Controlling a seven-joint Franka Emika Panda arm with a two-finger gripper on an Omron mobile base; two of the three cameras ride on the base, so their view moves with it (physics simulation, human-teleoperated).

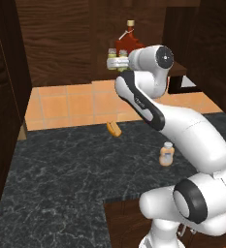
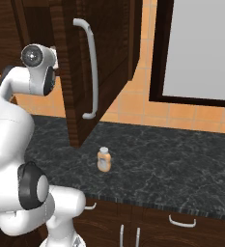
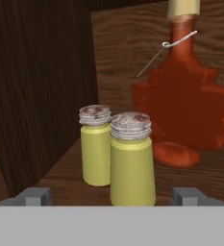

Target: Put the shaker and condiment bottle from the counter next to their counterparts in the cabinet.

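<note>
Spread jaws are seen flanking the nearer shaker (image 3: 131, 161) on the cabinet (image 3: 41, 86) shelf, untouched. Behind it, the red maple-leaf bottle (image 3: 183, 103) is cropped above. The second shaker (image 3: 95, 146) is partly overlapped. The condiment bottle (image 1: 167, 154) is left upright on the counter (image 1: 61, 179).

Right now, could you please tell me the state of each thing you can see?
Near shaker: upright on the cabinet shelf, between the open fingers, capped.
Far shaker: upright just beside it, capped.
Red maple-leaf bottle: upright behind, stoppered.
Condiment bottle: upright on the counter, capped.
Cabinet door: open.
</note>
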